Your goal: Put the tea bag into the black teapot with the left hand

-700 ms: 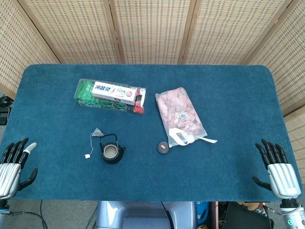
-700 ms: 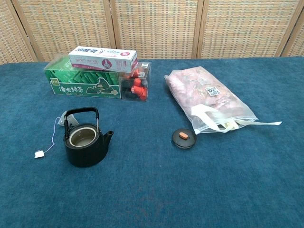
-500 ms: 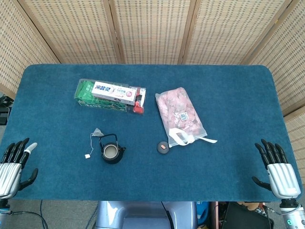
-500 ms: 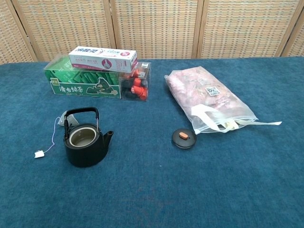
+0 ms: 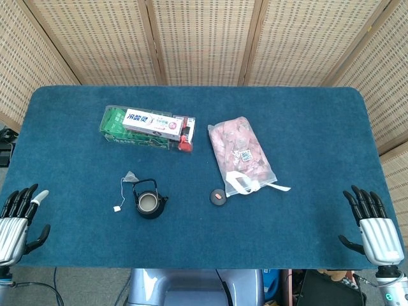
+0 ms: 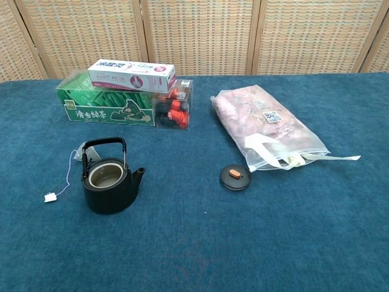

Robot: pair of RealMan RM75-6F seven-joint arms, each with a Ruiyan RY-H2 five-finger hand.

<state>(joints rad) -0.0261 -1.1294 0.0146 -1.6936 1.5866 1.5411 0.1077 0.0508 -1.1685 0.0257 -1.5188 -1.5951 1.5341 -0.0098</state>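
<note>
Covering table (image 5: 306, 121) blue cloth, wicker screen (image 5: 204, 38) behind

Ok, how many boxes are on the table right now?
3, all at the back, left of centre. The green tea box lies flat, the white toothpaste box is stacked on top of it, and a small clear box of red items touches its right end. None seems hidden.
</note>
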